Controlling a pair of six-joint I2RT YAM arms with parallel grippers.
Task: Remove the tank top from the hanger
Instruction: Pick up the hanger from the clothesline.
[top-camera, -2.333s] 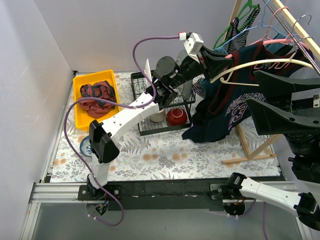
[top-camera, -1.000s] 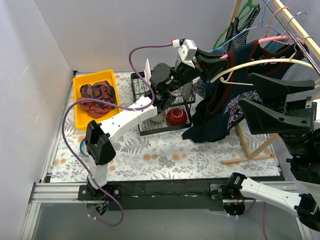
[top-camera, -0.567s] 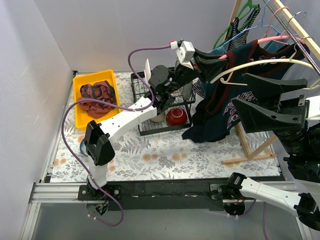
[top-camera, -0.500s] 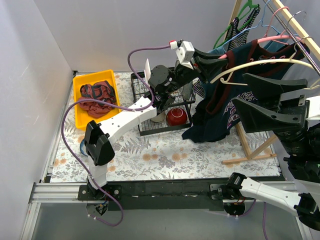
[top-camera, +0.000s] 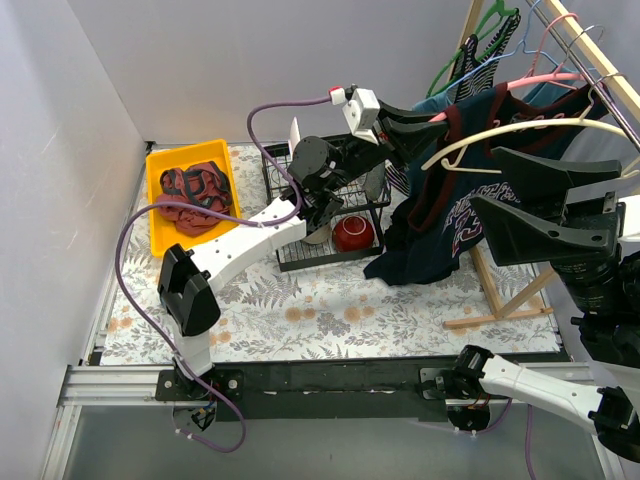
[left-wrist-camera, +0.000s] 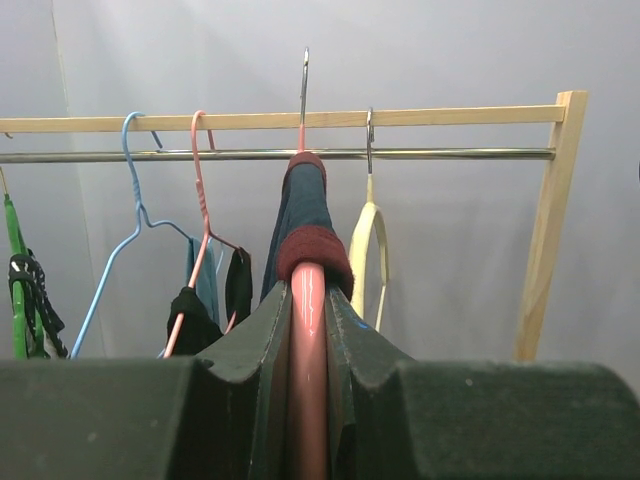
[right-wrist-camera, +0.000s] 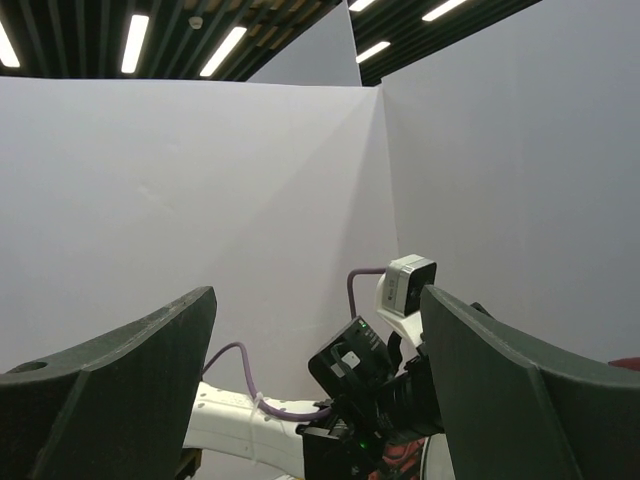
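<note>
Left pincer (left-wrist-camera: 308, 300) clamped on pink hanger (left-wrist-camera: 307, 400) below rail (left-wrist-camera: 450, 154); tank top (left-wrist-camera: 303, 215) draped on it. Right pincer (top-camera: 487, 180) wide open, empty, off rail's near side. Risk: pull lifts hook (left-wrist-camera: 304, 90) off rail; strap (left-wrist-camera: 312, 250) snags.

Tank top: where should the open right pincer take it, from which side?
Probably the loose navy body of the tank top below the maroon neckline, approached from the right. It hangs free there, facing the right pincer, while the left pincer clamps the pink hanger at its left end.
</note>
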